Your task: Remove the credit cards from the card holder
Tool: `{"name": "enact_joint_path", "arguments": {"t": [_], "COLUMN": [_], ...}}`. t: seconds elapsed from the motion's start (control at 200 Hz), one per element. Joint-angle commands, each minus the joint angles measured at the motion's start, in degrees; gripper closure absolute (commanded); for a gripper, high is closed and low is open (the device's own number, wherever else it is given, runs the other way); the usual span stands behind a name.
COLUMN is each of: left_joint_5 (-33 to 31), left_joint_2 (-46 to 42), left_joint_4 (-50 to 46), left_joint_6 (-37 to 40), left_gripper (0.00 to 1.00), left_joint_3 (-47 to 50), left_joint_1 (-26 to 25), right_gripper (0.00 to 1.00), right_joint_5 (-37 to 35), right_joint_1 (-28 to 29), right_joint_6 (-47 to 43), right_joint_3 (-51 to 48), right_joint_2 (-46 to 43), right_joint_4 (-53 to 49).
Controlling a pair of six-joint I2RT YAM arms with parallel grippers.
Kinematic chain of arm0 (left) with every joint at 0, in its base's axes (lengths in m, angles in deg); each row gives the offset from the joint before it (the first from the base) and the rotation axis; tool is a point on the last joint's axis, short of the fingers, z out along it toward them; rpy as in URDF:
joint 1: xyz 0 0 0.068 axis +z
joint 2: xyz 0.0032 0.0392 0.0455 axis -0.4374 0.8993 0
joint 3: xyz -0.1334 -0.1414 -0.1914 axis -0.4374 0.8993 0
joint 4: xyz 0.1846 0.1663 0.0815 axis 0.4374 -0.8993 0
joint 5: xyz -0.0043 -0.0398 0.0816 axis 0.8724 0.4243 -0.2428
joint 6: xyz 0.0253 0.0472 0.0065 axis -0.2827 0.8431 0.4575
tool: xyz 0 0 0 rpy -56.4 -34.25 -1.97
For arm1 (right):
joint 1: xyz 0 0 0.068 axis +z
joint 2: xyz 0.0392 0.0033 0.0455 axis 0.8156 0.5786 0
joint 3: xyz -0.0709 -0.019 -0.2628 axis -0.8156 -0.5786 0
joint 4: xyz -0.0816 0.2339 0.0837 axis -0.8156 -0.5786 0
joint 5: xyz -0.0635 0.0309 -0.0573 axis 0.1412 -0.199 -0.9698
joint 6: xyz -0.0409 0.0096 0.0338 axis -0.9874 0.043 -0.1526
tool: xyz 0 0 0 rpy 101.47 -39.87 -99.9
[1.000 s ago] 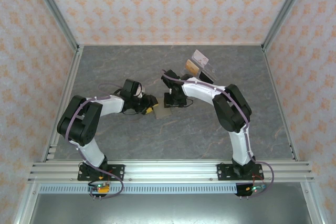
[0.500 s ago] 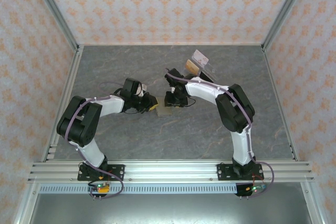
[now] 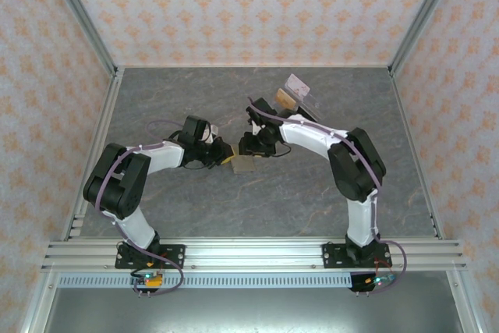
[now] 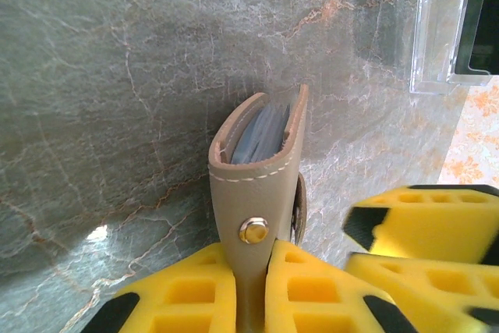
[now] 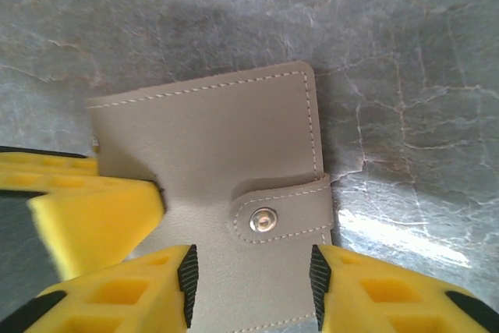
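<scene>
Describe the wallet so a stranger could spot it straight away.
On the grey marble table, look to the middle, just in front of the clear stand. The wallet sits there, pinched by the left gripper. It is the only flat taupe leather piece, with pale stitching and a tab closed by a metal snap.

A lab robot cell: patterned panels [image 3: 234, 5] box in a marbled table [image 3: 171, 99]; an aluminium rail [image 3: 249, 253] at 6 o'clock carries two arms [image 3: 125, 185].
</scene>
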Motion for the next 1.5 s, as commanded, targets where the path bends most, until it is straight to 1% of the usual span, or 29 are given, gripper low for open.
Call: {"name": "enact_joint_path", "arguments": {"t": [0.0,0.27,0.566,0.676,0.876,0.941,1.111,1.196,1.296,1.391,1.496], "left_joint_5": [0.02,0.69,0.20,-0.13,-2.08,-2.38,-2.65,-2.83,-2.92,-2.92,-2.84], "left_joint_2": [-1.79,-1.54,-1.89,-1.96,-2.41,-2.69,-2.60,-2.41,-2.38,-2.24,-2.15], "left_joint_4": [-1.37,-0.20,-1.72,-2.25,-4.21,-4.50,-5.01,-5.29,-5.33,-5.41,-5.72], "left_joint_6": [1.03,0.55,1.25,1.25,1.36,1.44,1.61,1.69,1.63,1.61,1.78], "left_gripper": [0.97,1.00,1.00,1.00,1.00,1.00,1.00,1.00,1.00,1.00,1.00], "left_joint_3": [-1.15,-0.77,-1.12,-1.37,-1.57,-1.56,-1.84,-1.82,-1.88,-1.99,-2.28], "left_joint_1": [-0.50,-0.54,-0.54,-0.54,-0.54,-0.54,-0.54,-0.54,-0.54,-0.52,-0.50], "right_gripper": [0.58,0.57,0.60,0.64,0.70,0.74,0.80,0.81,0.82,0.82,0.77], "right_joint_5": [1.59,1.32,-4.24,-5.24,-9.93,-11.11,-13.91,-16.84,-18.22,-17.60,-13.66], "right_joint_1": [-0.03,-0.03,-0.03,-0.02,-0.02,-0.02,-0.03,-0.05,-0.03,-0.02,-0.03], "right_joint_6": [0.14,-0.55,-1.07,-1.25,-1.24,-1.03,0.45,1.07,1.26,1.21,0.41], "right_joint_3": [2.03,3.49,3.69,3.93,4.05,3.72,3.32,3.26,3.43,3.59,3.28], "right_joint_2": [1.93,3.60,3.80,4.06,3.63,3.42,3.69,3.36,3.24,3.10,2.00], "right_joint_4": [-0.80,-1.62,-3.02,-3.99,-6.18,-6.53,-7.72,-8.29,-8.78,-8.71,-6.37]}}
